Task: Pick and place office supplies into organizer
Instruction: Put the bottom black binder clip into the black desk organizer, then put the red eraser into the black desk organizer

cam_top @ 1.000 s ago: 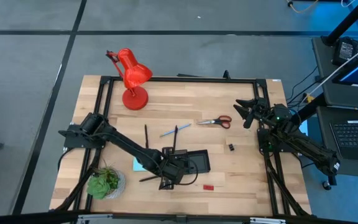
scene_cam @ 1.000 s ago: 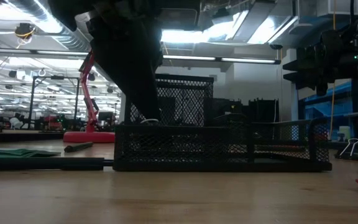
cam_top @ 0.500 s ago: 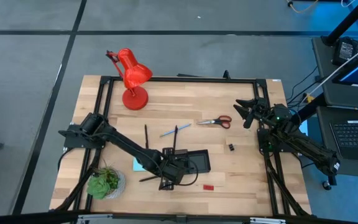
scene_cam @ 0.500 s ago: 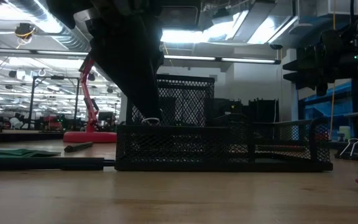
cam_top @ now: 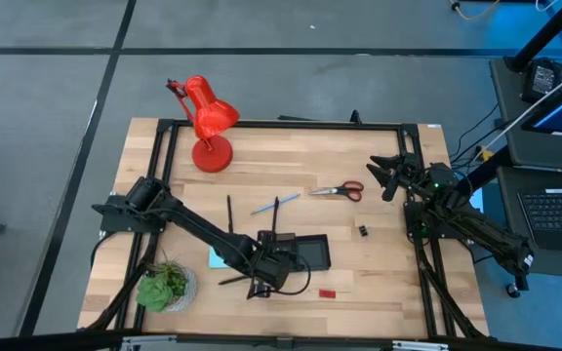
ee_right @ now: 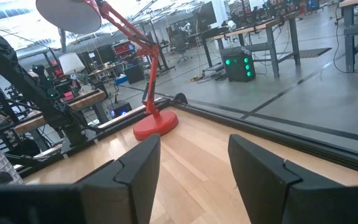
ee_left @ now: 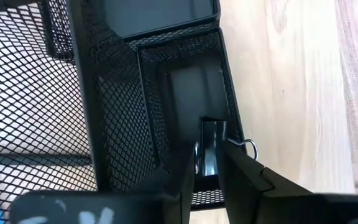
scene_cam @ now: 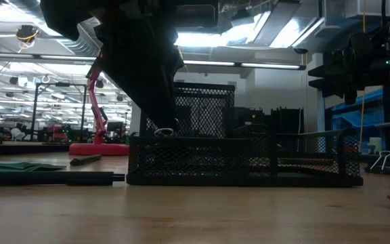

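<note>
The black mesh organizer stands near the table's middle, toward the near edge. My left gripper reaches down into its narrow compartment at the near left end, part open around a small black binder clip. Loose on the table lie red-handled scissors, a light blue pen, black pens, another clip, a red piece and a light blue notepad. My right gripper hangs open over the table's right side, close to the scissors. My left gripper has the binder clip's black body loose between its two fingers, coming from above and pointing down. The silver wire handle sticks out beside one finger. The clip sits inside the compartment by the mesh wall; whether it rests on the floor I cannot tell.
A red desk lamp stands at the far left and a green potted plant at the near left corner. A black pen lies beside the left gripper. Bare wood lies between the organizer and the right arm.
My left arm has stayed still above the organizer, its gripper opening a little around the clip inside the compartment.
</note>
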You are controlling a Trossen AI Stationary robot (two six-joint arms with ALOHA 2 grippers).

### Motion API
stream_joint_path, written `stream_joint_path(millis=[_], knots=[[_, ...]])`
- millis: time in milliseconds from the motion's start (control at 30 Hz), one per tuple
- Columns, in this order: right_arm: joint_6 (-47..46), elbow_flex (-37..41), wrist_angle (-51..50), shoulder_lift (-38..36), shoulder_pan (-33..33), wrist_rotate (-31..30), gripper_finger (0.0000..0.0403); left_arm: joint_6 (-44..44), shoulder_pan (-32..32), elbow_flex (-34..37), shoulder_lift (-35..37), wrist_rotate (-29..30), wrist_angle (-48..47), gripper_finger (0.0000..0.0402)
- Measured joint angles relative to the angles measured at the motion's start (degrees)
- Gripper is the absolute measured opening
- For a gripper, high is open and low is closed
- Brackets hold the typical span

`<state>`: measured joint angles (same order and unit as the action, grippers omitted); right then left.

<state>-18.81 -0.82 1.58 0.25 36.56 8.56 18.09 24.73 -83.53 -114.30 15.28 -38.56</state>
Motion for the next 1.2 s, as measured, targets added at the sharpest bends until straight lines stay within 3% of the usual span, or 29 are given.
stream_joint_path(millis=[1200], knots=[[1.4, 0.0, 0.0, 0.0, 0.0, 0.0, 0.0193, -3.4, 2.3, 0.0, 0.2, 4.7, -2.1, 0.0065]])
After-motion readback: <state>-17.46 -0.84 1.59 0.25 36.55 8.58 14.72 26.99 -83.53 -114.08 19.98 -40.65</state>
